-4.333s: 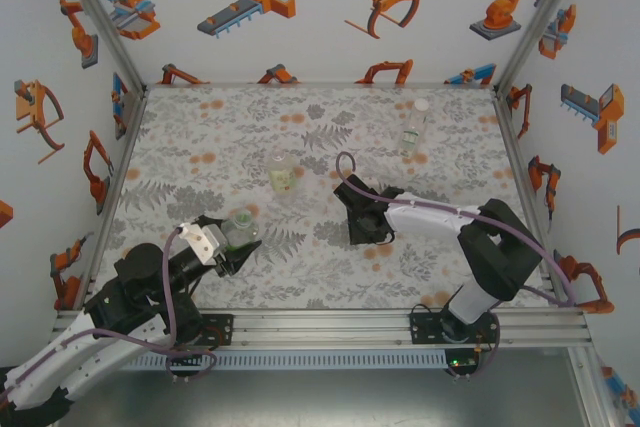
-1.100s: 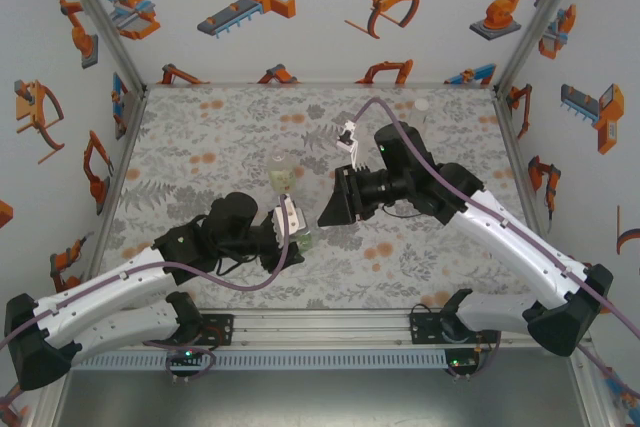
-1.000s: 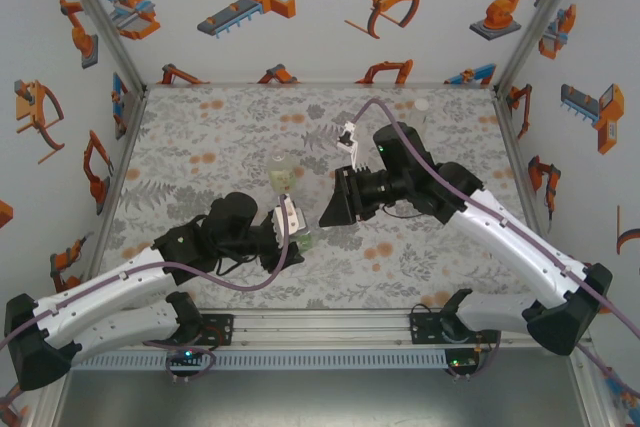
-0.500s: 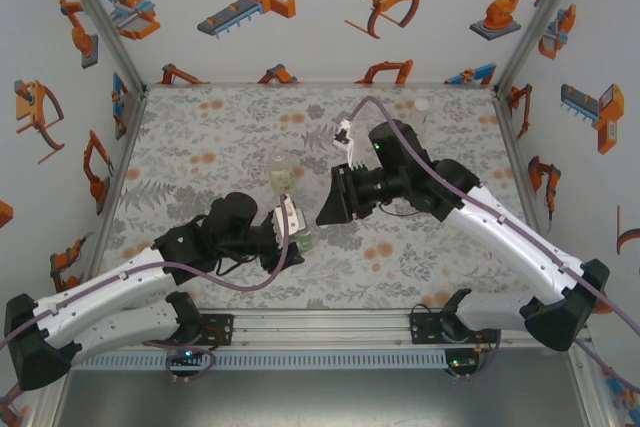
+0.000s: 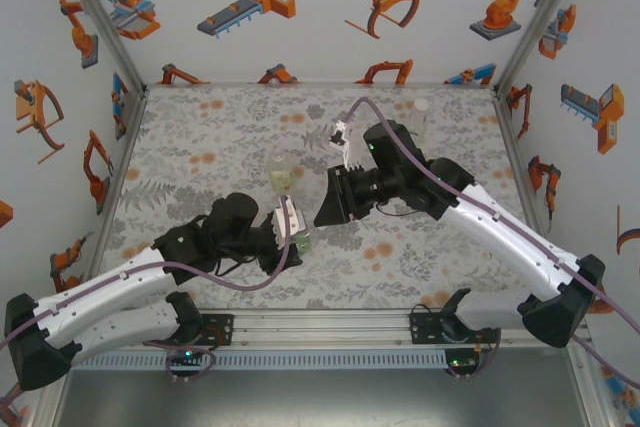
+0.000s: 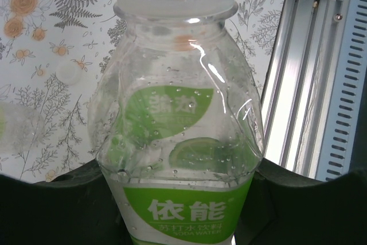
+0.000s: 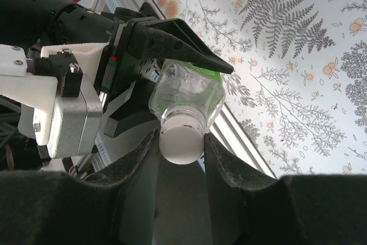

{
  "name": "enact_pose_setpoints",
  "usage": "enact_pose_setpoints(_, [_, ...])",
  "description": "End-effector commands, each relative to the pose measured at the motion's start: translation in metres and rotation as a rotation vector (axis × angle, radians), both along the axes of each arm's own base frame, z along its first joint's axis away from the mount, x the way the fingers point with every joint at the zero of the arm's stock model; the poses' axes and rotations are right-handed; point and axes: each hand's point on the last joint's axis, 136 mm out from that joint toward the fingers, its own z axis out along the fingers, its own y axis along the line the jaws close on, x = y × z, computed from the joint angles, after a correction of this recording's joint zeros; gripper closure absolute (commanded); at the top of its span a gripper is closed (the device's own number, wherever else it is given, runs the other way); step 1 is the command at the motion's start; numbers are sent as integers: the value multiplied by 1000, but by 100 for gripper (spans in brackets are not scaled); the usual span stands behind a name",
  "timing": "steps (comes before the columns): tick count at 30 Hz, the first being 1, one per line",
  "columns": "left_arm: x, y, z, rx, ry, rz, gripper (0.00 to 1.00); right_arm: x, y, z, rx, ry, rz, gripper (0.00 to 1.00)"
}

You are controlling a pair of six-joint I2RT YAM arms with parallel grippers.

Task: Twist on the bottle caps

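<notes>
My left gripper (image 5: 296, 237) is shut on the green bottle (image 5: 303, 241), holding it above the mat at mid-front. In the left wrist view the green-labelled bottle (image 6: 180, 142) stands between the dark fingers (image 6: 51, 199) of that gripper (image 6: 180, 190). My right gripper (image 5: 323, 211) is shut on a white bottle cap (image 7: 179, 144), which sits on the green bottle's neck (image 7: 186, 120). Its two fingers (image 7: 221, 159) press the cap's sides. The yellowish bottle (image 5: 283, 178) stands upright just behind. Another white cap (image 5: 423, 104) shows at the back right.
The floral mat (image 5: 200, 147) covers the table, with printed walls on three sides. An aluminium rail (image 5: 330, 325) runs along the near edge, close to the held bottle (image 6: 304, 84). A pale round cap-like shape (image 6: 69, 71) lies on the mat beyond the bottle.
The right wrist has turned a lot and moved well up and across while staying on the cap. The left arm and the green bottle have moved across and down.
</notes>
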Motion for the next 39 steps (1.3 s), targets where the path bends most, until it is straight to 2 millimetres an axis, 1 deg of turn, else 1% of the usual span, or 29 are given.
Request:
enact_pose_setpoints(1, [9, -5, 27, -75, -53, 34, 100, -1, 3, 8, 0, -33, 4, 79])
enact_pose_setpoints(4, [13, 2, 27, -61, -62, 73, 100, 15, -11, -2, -92, -82, -83, 79])
enact_pose_setpoints(7, [16, 11, 26, -54, -71, 118, 100, 35, -24, -21, -175, -81, -169, 79])
enact_pose_setpoints(10, [21, 24, 27, -50, -87, 184, 100, 56, -40, -45, -260, -82, -262, 79])
enact_pose_setpoints(11, [23, 28, 27, -53, -92, 205, 100, 63, -45, -55, -288, -78, -290, 79])
enact_pose_setpoints(13, [24, 36, 28, -61, -102, 235, 100, 73, -50, -73, -323, -76, -328, 79])
enact_pose_setpoints(16, [23, 44, 33, -94, -112, 259, 100, 86, -61, -114, -436, -63, -387, 79])
enact_pose_setpoints(17, [21, 45, 34, -106, -116, 261, 100, 90, -64, -131, -476, -52, -400, 79])
enact_pose_setpoints(21, [19, 52, 42, -147, -135, 266, 100, 99, -64, -190, -570, -10, -417, 79])
enact_pose_setpoints(24, [18, 56, 47, -161, -146, 274, 100, 105, -67, -221, -624, -6, -433, 77])
enact_pose_setpoints(27, [16, 59, 49, -165, -150, 277, 100, 109, -69, -244, -664, -4, -439, 76])
enact_pose_setpoints(29, [16, 60, 50, -168, -153, 281, 100, 109, -70, -254, -682, 6, -439, 74])
enact_pose_setpoints(31, [16, 61, 50, -167, -156, 280, 100, 109, -71, -260, -693, 12, -438, 71])
enact_pose_setpoints(33, [16, 61, 51, -169, -156, 282, 100, 109, -72, -261, -700, 10, -443, 64])
enact_pose_setpoints(34, [16, 61, 51, -169, -156, 282, 100, 110, -73, -259, -701, 7, -446, 57])
enact_pose_setpoints(35, [16, 61, 51, -169, -156, 281, 100, 110, -73, -256, -703, 2, -446, 54])
enact_pose_setpoints(39, [16, 61, 51, -167, -154, 281, 100, 117, -68, -238, -693, -24, -440, 50])
